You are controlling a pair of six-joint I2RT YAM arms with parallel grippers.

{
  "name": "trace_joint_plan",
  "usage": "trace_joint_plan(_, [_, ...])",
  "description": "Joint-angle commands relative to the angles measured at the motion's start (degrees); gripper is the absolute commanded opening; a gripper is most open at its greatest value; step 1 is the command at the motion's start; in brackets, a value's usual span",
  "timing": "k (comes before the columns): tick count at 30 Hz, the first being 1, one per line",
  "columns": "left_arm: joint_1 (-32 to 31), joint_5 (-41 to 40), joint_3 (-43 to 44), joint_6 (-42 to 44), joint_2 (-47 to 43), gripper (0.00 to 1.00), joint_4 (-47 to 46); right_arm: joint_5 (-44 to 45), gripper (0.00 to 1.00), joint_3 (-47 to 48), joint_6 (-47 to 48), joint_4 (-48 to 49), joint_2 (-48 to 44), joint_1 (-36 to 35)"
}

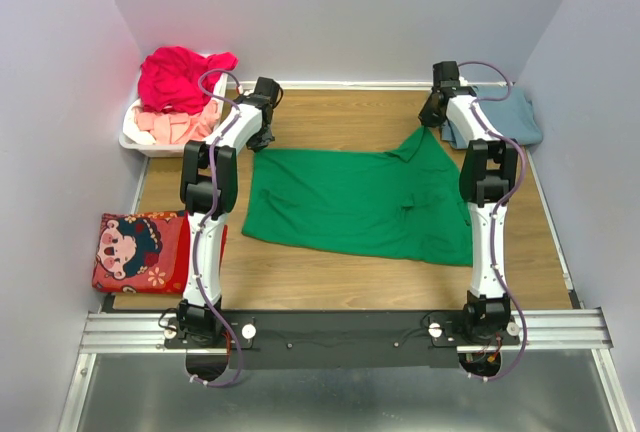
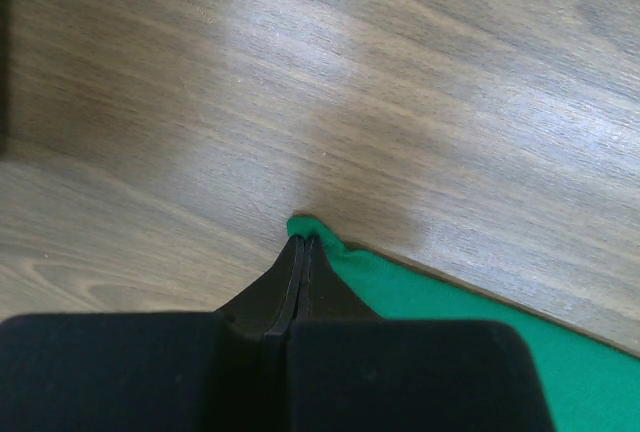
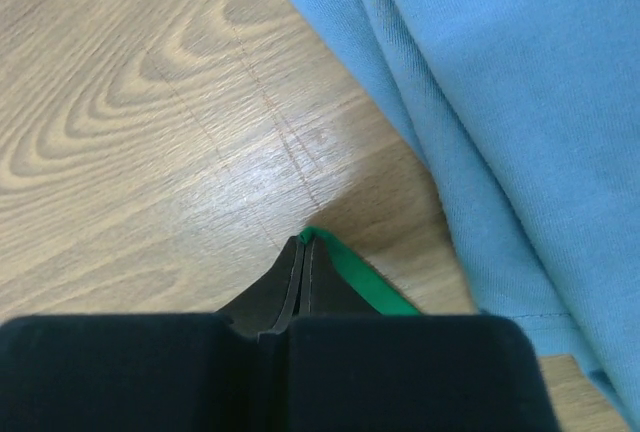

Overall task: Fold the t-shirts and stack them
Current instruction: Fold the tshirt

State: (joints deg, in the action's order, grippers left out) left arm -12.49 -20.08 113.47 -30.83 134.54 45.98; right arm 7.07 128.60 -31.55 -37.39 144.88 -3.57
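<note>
A bright green t-shirt (image 1: 360,202) lies spread across the middle of the wooden table. My left gripper (image 1: 262,140) is shut on its far left corner, and green cloth (image 2: 300,224) pokes out at the tips of my left gripper (image 2: 304,242). My right gripper (image 1: 432,118) is shut on the far right corner, which rises in a peak; a green edge (image 3: 350,267) shows beside my right gripper (image 3: 306,241). A blue-grey t-shirt (image 1: 505,117) lies folded at the far right (image 3: 500,102). Magenta-red (image 1: 180,77) and pale pink (image 1: 170,127) t-shirts fill the basket.
A white plastic basket (image 1: 135,140) stands at the far left corner. A red cushion with a cartoon face (image 1: 140,250) lies at the near left. Pale walls close in on three sides. A metal rail (image 1: 340,330) carries the arm bases along the near edge.
</note>
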Motion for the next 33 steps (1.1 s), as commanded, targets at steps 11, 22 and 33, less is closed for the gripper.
trace_joint_plan(11, [0.54,-2.60,5.44,0.86,-2.00,0.00,4.47,6.02,0.01,-0.27,2.55,-0.32,-9.96,0.06])
trace_joint_plan(22, [0.45,-2.51,6.15,2.44,-2.62,0.00,3.59,9.36,0.01,-3.61,3.34,-0.41,-17.52,0.06])
trace_joint_plan(33, [0.63,-3.57,8.88,3.58,-5.16,0.00,4.38,11.74,0.01,-13.09,3.51,-0.49,-26.04,0.23])
